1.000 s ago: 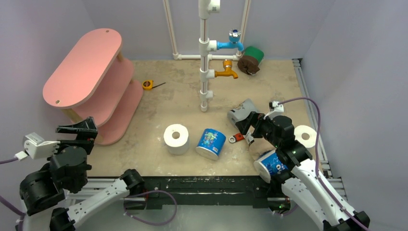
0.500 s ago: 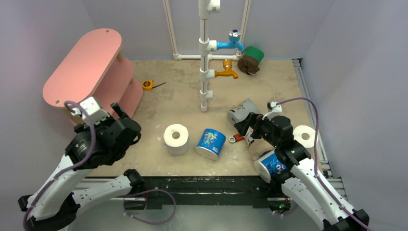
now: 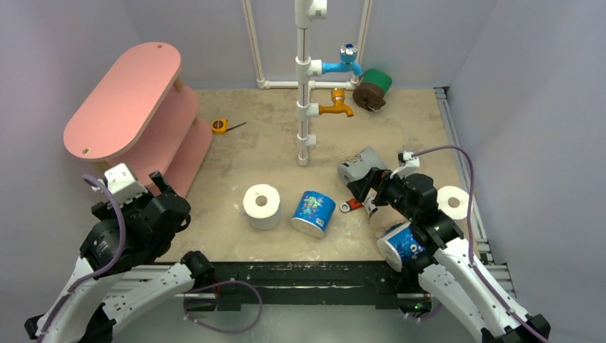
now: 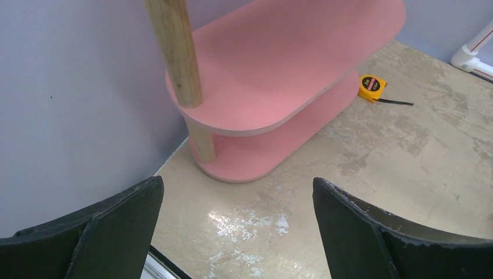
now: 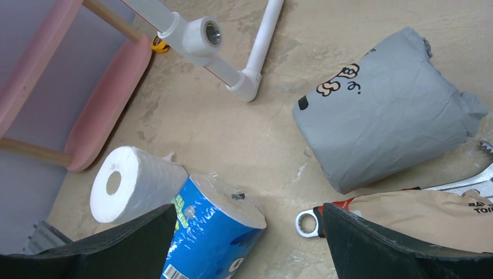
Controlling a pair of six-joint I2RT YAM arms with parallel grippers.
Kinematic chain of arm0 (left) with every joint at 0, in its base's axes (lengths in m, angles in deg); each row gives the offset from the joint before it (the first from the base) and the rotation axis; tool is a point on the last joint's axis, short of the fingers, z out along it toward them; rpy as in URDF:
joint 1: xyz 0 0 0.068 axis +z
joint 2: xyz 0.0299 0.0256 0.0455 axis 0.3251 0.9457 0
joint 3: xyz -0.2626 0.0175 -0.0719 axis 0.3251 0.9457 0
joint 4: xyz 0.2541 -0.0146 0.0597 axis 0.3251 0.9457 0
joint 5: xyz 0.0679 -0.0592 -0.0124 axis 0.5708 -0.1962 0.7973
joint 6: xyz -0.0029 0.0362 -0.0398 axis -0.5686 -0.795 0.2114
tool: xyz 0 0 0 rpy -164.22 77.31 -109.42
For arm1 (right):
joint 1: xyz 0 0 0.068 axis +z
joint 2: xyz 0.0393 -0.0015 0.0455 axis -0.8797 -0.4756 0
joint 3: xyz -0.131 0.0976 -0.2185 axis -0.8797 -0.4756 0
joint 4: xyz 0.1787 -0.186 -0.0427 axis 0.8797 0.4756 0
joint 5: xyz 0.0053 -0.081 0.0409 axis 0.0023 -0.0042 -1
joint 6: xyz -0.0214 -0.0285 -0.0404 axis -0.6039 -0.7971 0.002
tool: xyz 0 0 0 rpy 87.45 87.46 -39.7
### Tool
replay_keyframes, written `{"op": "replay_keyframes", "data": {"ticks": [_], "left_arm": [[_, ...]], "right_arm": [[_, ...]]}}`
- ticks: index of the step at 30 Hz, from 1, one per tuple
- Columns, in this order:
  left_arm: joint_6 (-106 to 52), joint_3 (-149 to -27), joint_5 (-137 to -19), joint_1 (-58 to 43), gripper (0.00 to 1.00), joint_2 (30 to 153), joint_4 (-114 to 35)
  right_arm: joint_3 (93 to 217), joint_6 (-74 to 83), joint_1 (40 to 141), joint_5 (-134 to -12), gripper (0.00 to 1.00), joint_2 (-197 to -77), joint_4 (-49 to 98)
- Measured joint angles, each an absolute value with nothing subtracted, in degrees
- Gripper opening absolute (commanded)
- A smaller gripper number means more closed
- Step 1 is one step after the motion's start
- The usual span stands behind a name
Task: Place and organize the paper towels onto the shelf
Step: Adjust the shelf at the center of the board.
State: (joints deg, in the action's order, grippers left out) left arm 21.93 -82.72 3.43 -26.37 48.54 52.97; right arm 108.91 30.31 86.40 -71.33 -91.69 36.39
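The pink shelf (image 3: 125, 107) stands at the far left and holds no rolls; its lower boards show in the left wrist view (image 4: 279, 75). A bare white roll (image 3: 261, 206) and a blue printed roll (image 3: 313, 212) lie mid-table. A grey roll (image 3: 361, 166), a second white roll (image 3: 453, 202) and a second blue roll (image 3: 404, 246) lie at the right. Green and brown rolls (image 3: 375, 89) sit at the back. My left gripper (image 3: 161, 187) is open and empty, near the shelf's foot (image 4: 238, 232). My right gripper (image 3: 364, 189) is open and empty above the blue roll (image 5: 215, 229) and grey roll (image 5: 383, 131).
A white pipe frame (image 3: 304, 86) with blue and orange taps stands at the back centre. A yellow tape measure (image 3: 219, 126) lies beside the shelf. A red-handled wrench (image 3: 350, 205) lies between the blue and grey rolls, next to a brown wrapper (image 5: 418, 212).
My left arm swung up from the near-left corner toward the shelf, then drew back a little toward the near edge. The right arm and the rolls have not moved.
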Motion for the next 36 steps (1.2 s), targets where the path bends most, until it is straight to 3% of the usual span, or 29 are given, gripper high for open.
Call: {"op": "replay_keyframes", "data": {"ticks": [7,11,18,25,36], "left_arm": [[23.06,-82.98,1.46,-26.04,1.00,51.36,52.95],[23.68,-83.96,0.41,-26.04,1.00,51.23,52.84],[25.69,-84.05,-1.80,-26.04,1.00,45.19,52.91],[26.34,-84.55,-3.04,-26.04,1.00,43.93,53.15],[34.63,-88.16,-2.63,-26.04,1.00,44.08,53.04]], "right_arm": [[108.91,30.01,86.73,-73.56,0.96,-91.01,36.13],[107.55,29.48,88.19,-82.65,0.95,-89.41,32.02],[108.87,26.82,107.12,-82.50,0.94,-89.37,29.85],[119.47,25.51,130.40,-69.12,0.96,-106.96,25.07],[140.43,25.66,132.28,-63.74,0.97,-135.82,12.39]]}}
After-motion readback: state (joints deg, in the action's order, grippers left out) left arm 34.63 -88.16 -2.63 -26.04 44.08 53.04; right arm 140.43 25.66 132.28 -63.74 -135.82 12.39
